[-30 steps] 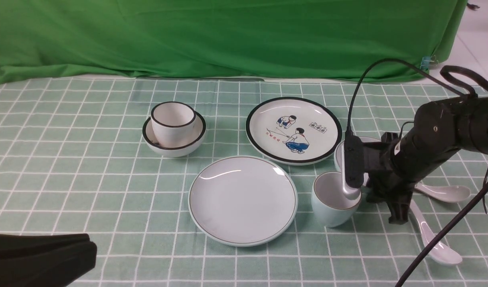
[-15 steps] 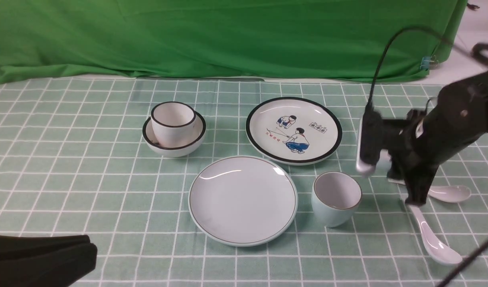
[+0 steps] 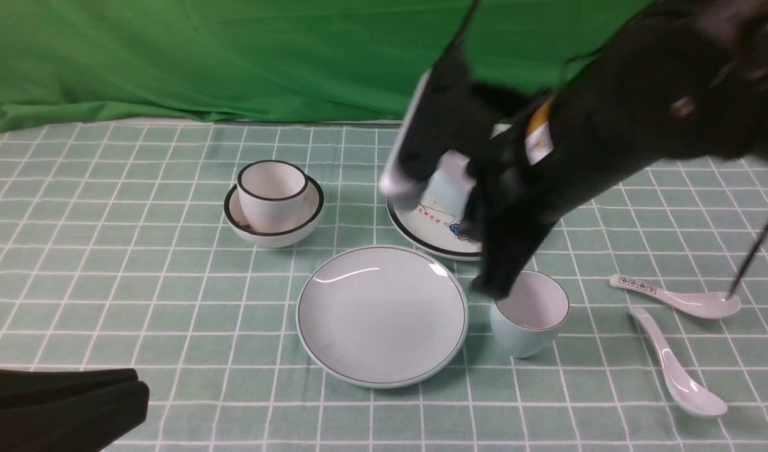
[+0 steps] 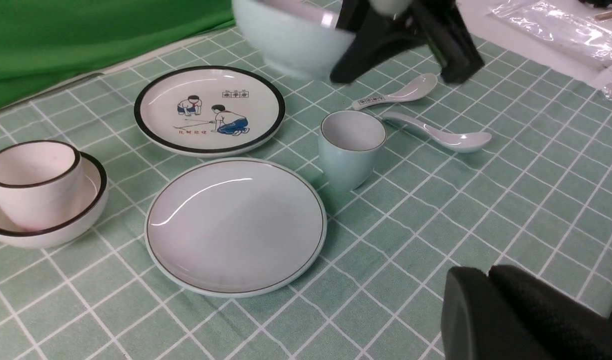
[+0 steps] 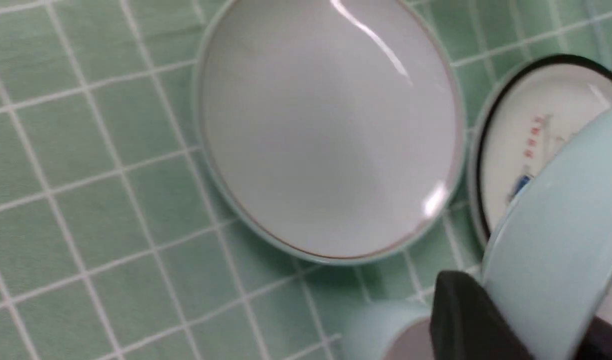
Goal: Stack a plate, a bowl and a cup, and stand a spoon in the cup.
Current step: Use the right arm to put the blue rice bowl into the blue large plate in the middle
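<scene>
In the front view, the right gripper (image 3: 456,207) is a blur, pinching the pale bowl (image 3: 454,182) off the table (image 3: 189,351), across my sight of the cartoon plate (image 3: 437,229). That plate lies at 1 o'clock from the plain plate (image 3: 382,317); a few red characters show, too small to read. The pale cup (image 3: 525,326) stands upright at 3 o'clock, near the plate. Around half past 3 from the cup lies the plain spoon (image 3: 679,370); at 3 lies the lettered spoon (image 3: 679,298), boxed dark characters on its handle. Toward half past 10 from the plain plate, a black-rimmed cup (image 3: 274,198) sits in a black-rimmed bowl (image 3: 277,238).

In the left wrist view, the left gripper (image 4: 491,272) has its fingers pressed together, with nothing between them. The cartoon plate carries a row of boxed dark characters and a red row, neither clear enough to read. The pale bowl hangs open side up.

In the right wrist view, dark fingers (image 5: 466,320) nip the pale bowl's wall, one either side. The plain plate lies flat on the table, apart from the pale cup, which is blurred and partly hidden.
</scene>
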Controlling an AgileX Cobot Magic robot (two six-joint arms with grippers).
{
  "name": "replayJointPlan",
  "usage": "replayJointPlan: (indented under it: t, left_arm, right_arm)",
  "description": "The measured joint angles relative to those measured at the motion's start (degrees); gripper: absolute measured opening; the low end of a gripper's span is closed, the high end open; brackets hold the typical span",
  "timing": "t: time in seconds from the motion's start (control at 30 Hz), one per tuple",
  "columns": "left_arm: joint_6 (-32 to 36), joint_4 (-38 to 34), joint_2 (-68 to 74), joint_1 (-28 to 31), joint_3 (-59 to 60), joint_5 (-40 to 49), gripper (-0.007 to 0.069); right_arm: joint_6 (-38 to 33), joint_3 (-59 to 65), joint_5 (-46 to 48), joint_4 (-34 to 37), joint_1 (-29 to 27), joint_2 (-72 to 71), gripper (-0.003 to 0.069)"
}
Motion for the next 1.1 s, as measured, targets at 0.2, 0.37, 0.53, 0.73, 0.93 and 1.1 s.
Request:
replayJointPlan:
  t: [0.2, 0.37, 0.53, 0.73, 0.93, 1.1]
  left_arm:
    - [0.31, 0.00, 0.00, 0.00, 0.00, 0.00, 0.0017]
    - [0.31, 0.00, 0.00, 0.00, 0.00, 0.00, 0.0017]
    - [0.31, 0.00, 0.00, 0.00, 0.00, 0.00, 0.0017]
    - [0.31, 0.00, 0.00, 0.00, 0.00, 0.00, 0.0017]
    - [0.31, 0.00, 0.00, 0.00, 0.00, 0.00, 0.0017]
    - [0.31, 0.00, 0.00, 0.00, 0.00, 0.00, 0.0017]
  right_arm:
    - [0.64, -0.07, -0.25, 0.06, 4.46, 6.28, 0.0094]
    - [0.64, -1.71, -0.44, 0.05, 4.99, 12.06, 0.0094]
    - [0.68, -4.38, -2.01, 0.00, 4.99, 16.01, 0.0094]
    - [0.68, -5.50, -2.95, -1.42, 4.99, 19.92, 0.0094]
    - [0.68, -5.50, -3.93, -2.14, 4.99, 20.52, 0.0094]
    - [0.68, -5.68, -4.30, -2.62, 4.99, 20.78, 0.0115]
